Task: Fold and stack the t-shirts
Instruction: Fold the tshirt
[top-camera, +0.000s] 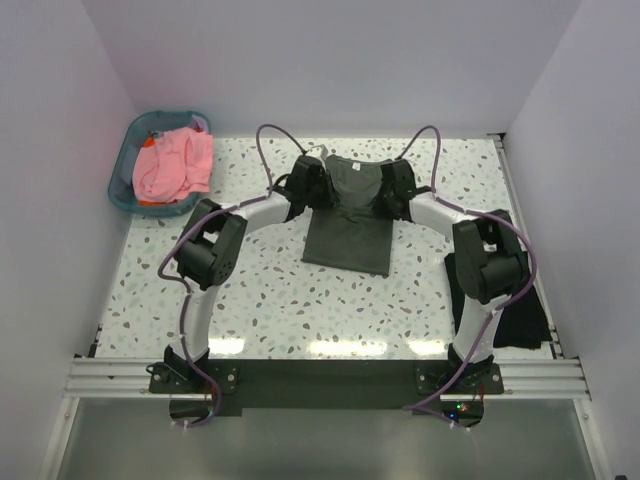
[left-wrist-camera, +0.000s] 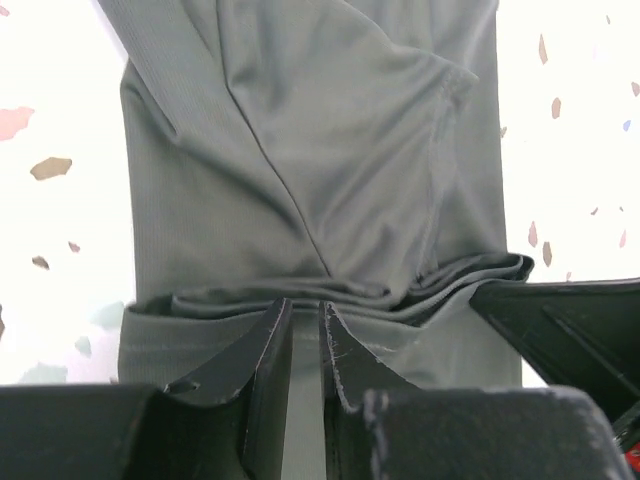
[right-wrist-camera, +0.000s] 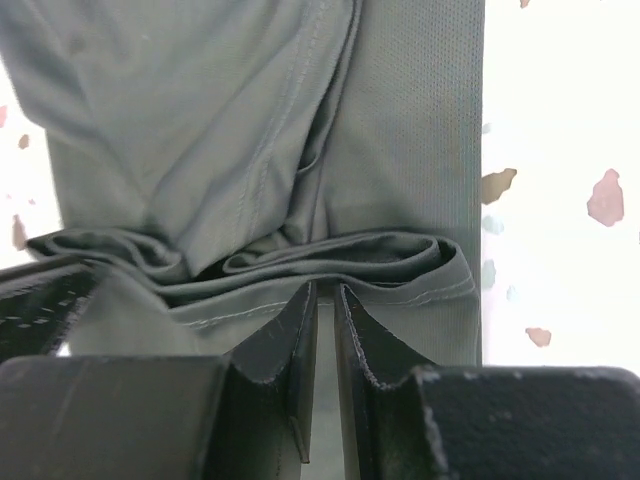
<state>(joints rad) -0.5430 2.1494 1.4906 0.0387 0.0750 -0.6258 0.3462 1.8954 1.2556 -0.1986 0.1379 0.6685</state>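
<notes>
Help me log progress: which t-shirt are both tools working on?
The olive-grey t-shirt mid-table; the pink one sits in the basket, the black one lies at the right edge.

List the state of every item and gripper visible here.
Dark olive-grey cloth t-shirt: folded narrow, middle bunched.
Left gripper: part open on its bunched fold.
Right gripper: shut on the same fold.
Salmon-pink cloth t-shirt: crumpled in the teal plastic basket.
Black cloth t-shirt: lying flat at the table right edge.

One olive-grey t-shirt (top-camera: 348, 238), one black t-shirt (top-camera: 530, 315), one teal basket (top-camera: 121, 176), two arms (top-camera: 212, 250) (top-camera: 487, 262)
</notes>
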